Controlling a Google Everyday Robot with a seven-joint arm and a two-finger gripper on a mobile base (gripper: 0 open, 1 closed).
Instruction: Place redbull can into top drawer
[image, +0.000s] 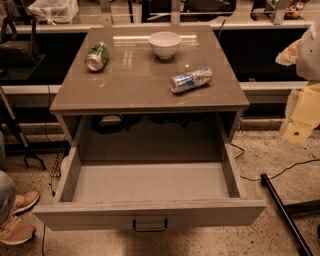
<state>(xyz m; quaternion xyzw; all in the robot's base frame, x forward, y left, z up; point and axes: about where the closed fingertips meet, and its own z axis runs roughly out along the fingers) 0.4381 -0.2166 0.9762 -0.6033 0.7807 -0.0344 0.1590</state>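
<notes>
The redbull can (191, 80), silver and blue, lies on its side on the right part of the cabinet top (135, 85). The top drawer (150, 212) stands pulled out toward the camera, with nothing lying inside it, its dark handle (150, 225) at the centre of the front panel. My gripper (300, 122) shows as a pale cream shape at the right edge of the view, to the right of the cabinet and well away from the can, holding nothing that I can see.
A green can (97, 56) lies on its side at the back left of the top. A white bowl (164, 44) stands at the back centre. A person's shoes (15, 220) are at the lower left. A black pole (282, 210) and cables lie on the floor at the right.
</notes>
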